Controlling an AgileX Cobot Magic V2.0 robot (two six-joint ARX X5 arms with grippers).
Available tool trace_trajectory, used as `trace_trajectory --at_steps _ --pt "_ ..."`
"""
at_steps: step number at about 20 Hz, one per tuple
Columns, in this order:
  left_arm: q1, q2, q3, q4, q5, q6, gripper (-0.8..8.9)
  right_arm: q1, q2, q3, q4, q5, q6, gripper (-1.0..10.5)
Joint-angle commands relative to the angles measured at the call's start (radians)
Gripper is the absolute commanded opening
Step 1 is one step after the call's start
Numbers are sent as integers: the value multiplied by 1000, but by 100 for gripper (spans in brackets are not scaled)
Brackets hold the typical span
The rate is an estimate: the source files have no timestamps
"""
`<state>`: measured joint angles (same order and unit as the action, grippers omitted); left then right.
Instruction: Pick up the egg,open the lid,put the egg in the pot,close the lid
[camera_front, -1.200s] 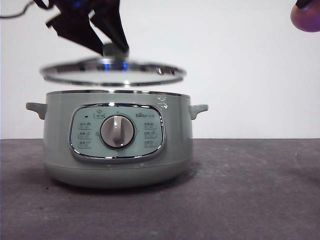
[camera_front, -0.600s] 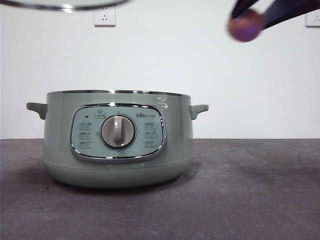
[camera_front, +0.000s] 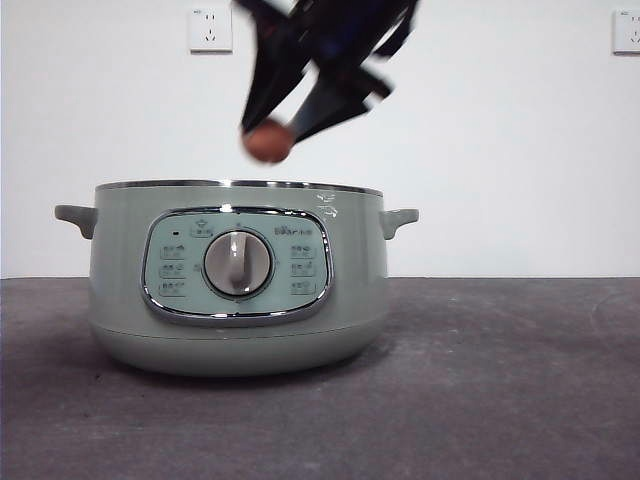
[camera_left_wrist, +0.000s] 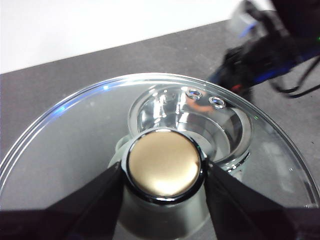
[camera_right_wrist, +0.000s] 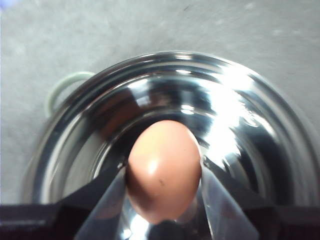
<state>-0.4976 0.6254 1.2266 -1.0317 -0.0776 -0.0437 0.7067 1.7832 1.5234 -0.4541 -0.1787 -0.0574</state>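
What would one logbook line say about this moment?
right claw: grips egg above open pot | left claw: holds lid by knob, off pot

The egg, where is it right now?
The egg is held in the right gripper, in the air just above the open pot; the right wrist view shows it over the pot's shiny bowl.

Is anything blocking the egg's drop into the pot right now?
Nothing visible does. The right gripper holds the egg just above the open pot, whose shiny bowl shows bare beneath it. The left gripper holds the lid by its knob, up out of the front view.
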Motion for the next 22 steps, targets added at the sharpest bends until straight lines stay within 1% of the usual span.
trace_trajectory --at_steps 1,3,4,9,12,15,16,18,19,22 --pt "1 -5 7 50 0 -11 -8 15 94 35 19 30 -50 -17" --pt "1 -5 7 50 0 -14 -8 23 147 35 33 59 -88 -17" --pt "1 -5 7 51 0 -14 -8 23 167 35 32 72 -95 -17" --pt "1 -5 7 62 0 -14 -8 24 225 35 19 90 -98 -17" --pt "1 -5 7 62 0 -13 -8 29 244 35 -3 111 -125 -17" --pt "1 -5 7 61 1 -13 -8 30 245 35 -6 106 -124 -14" --pt "1 -5 7 61 1 -13 -8 31 245 35 -11 101 -124 56" --pt "1 -5 7 62 1 -13 -8 36 241 36 -5 106 -114 416" --pt "1 -4 7 63 1 -13 -8 36 235 36 -3 108 -107 485" --pt "1 20 7 77 1 -12 -9 34 168 36 -3 134 -97 485"
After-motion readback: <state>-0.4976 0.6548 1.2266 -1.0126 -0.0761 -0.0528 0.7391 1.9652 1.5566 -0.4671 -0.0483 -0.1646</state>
